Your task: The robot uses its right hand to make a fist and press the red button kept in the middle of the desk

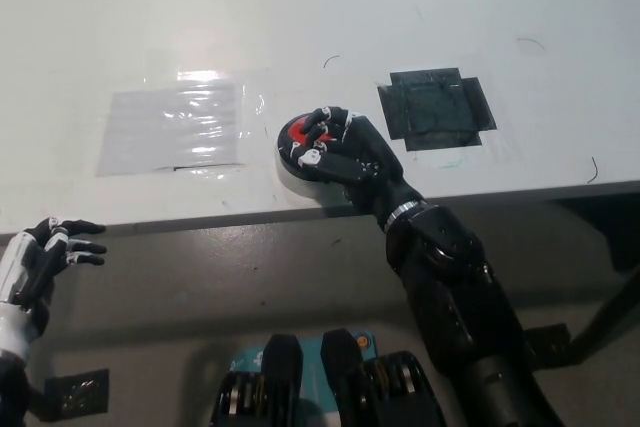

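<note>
The red button (297,131) sits in a round black base near the front edge of the white desk (320,37). My black right hand (340,147) is curled into a fist and rests on top of the button, covering most of it. Only a sliver of red shows at the fist's left side. My white left hand (45,257) hangs below the desk's front edge at the lower left, fingers spread, holding nothing.
A clear plastic sheet (172,127) is taped to the desk left of the button. A dark taped square (436,108) lies to its right. The desk's front edge (200,217) runs just below the button.
</note>
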### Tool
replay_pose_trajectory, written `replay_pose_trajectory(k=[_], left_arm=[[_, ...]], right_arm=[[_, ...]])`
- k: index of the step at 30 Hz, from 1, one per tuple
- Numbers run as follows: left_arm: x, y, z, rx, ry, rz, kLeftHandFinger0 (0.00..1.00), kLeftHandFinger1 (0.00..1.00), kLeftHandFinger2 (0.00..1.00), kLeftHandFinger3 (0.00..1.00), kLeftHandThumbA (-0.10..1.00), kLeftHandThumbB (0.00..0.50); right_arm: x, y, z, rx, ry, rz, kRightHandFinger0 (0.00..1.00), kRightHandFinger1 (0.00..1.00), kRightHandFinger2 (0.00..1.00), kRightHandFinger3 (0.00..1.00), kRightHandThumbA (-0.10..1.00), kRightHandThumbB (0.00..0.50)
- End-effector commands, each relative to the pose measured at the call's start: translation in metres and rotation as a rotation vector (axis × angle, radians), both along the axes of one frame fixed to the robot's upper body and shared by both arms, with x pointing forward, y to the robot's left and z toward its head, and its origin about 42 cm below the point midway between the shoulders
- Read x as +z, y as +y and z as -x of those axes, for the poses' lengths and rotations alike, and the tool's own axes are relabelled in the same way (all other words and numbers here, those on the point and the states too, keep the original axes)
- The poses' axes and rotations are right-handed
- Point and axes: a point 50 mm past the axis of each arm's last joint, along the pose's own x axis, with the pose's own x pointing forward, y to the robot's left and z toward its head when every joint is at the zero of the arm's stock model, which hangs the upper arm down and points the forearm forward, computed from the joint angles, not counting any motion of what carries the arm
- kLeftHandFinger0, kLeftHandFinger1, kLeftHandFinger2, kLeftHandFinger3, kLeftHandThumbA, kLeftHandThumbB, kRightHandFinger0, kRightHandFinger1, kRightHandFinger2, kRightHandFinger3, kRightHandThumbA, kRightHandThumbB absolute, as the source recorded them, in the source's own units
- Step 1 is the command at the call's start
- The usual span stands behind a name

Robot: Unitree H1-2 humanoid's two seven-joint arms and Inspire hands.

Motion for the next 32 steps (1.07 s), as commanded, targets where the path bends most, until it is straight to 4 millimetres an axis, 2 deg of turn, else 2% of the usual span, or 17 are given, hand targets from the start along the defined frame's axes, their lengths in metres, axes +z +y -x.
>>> replay_pose_trajectory(k=[1, 2, 4, 5, 6, 8, 10, 12, 15, 17, 21, 23, 25, 28, 29, 31, 32], left_arm=[[0.014, 0.01, 0.002, -0.015, -0.041, -0.045, 0.46, 0.44, 0.52, 0.58, 0.62, 0.06], [0.012, 0.011, 0.002, -0.018, -0.043, -0.045, 0.46, 0.44, 0.52, 0.58, 0.62, 0.056], [0.01, 0.012, 0.003, -0.016, -0.038, -0.048, 0.46, 0.44, 0.52, 0.59, 0.62, 0.058], [0.01, 0.012, 0.003, -0.015, -0.036, -0.048, 0.46, 0.44, 0.52, 0.59, 0.62, 0.058], [0.009, 0.012, 0.005, -0.014, -0.031, -0.055, 0.45, 0.44, 0.52, 0.59, 0.62, 0.068], [0.009, 0.012, 0.006, -0.012, -0.026, -0.055, 0.41, 0.41, 0.49, 0.57, 0.63, 0.081], [0.008, 0.012, 0.007, -0.012, -0.026, -0.064, 0.43, 0.43, 0.51, 0.58, 0.64, 0.073], [0.008, 0.012, 0.008, -0.01, -0.021, -0.067, 0.45, 0.44, 0.53, 0.58, 0.64, 0.06], [0.007, 0.012, 0.01, -0.01, -0.011, -0.056, 0.42, 0.42, 0.49, 0.54, 0.62, 0.06], [0.003, 0.014, 0.012, -0.015, -0.018, -0.05, 0.41, 0.41, 0.48, 0.54, 0.61, 0.048], [0.0, 0.015, 0.013, -0.013, -0.014, -0.049, 0.42, 0.41, 0.49, 0.56, 0.6, 0.044], [0.001, 0.015, 0.014, -0.012, -0.001, -0.032, 0.43, 0.42, 0.49, 0.55, 0.6, 0.042], [0.0, 0.016, 0.014, -0.01, -0.005, -0.037, 0.43, 0.43, 0.5, 0.54, 0.6, 0.027], [0.001, 0.015, 0.014, -0.01, -0.002, -0.031, 0.44, 0.43, 0.5, 0.53, 0.6, 0.027], [0.001, 0.015, 0.014, -0.011, -0.002, -0.031, 0.44, 0.43, 0.5, 0.53, 0.6, 0.027], [0.002, 0.018, 0.014, -0.012, -0.006, -0.037, 0.42, 0.42, 0.48, 0.51, 0.61, 0.025], [0.002, 0.018, 0.014, -0.012, -0.006, -0.037, 0.42, 0.42, 0.48, 0.51, 0.61, 0.025]], right_arm=[[0.053, 0.005, -0.017, 0.04, -0.048, -0.011, 0.0, 0.0, 0.26, 0.3, 0.66, 0.09], [0.062, 0.004, -0.019, 0.039, -0.062, -0.019, 0.0, 0.0, 0.26, 0.3, 0.66, 0.079], [0.089, -0.002, -0.023, 0.029, -0.119, -0.032, 0.0, 0.0, 0.27, 0.3, 0.68, 0.102], [0.093, -0.003, -0.024, 0.029, -0.127, -0.034, 0.0, 0.0, 0.27, 0.3, 0.68, 0.099], [0.115, -0.009, -0.026, 0.018, -0.168, -0.037, 0.0, 0.0, 0.28, 0.3, 0.69, 0.105], [0.131, -0.014, -0.025, 0.006, -0.193, -0.041, 0.0, 0.0, 0.28, 0.28, 0.69, 0.095], [0.147, -0.02, -0.025, 0.005, -0.222, -0.061, 0.0, 0.0, 0.28, 0.27, 0.7, 0.121], [0.173, -0.033, -0.024, -0.018, -0.25, -0.081, 0.0, 0.0, 0.3, 0.29, 0.69, 0.138], [0.193, -0.051, -0.02, -0.038, -0.29, -0.103, 0.0, 0.0, 0.3, 0.32, 0.69, 0.137], [0.197, -0.063, -0.016, -0.068, -0.299, -0.113, 0.0, 0.0, 0.3, 0.35, 0.67, 0.159], [0.197, -0.085, -0.016, -0.099, -0.298, -0.147, 0.0, 0.0, 0.33, 0.43, 0.63, 0.158], [0.191, -0.117, -0.018, -0.152, -0.315, -0.132, 0.0, 0.04, 0.39, 0.5, 0.65, 0.133], [0.191, -0.137, -0.014, -0.191, -0.332, -0.123, 0.0, 0.04, 0.41, 0.54, 0.66, 0.108], [0.191, -0.154, -0.004, -0.238, -0.359, -0.093, 0.0, 0.09, 0.41, 0.52, 0.71, 0.053], [0.191, -0.157, -0.002, -0.246, -0.361, -0.088, 0.0, 0.09, 0.41, 0.52, 0.71, 0.053], [0.185, -0.182, 0.007, -0.307, -0.37, -0.071, 0.0, 0.09, 0.4, 0.5, 0.71, 0.07], [0.185, -0.182, 0.007, -0.307, -0.37, -0.071, 0.0, 0.09, 0.4, 0.5, 0.71, 0.07]])
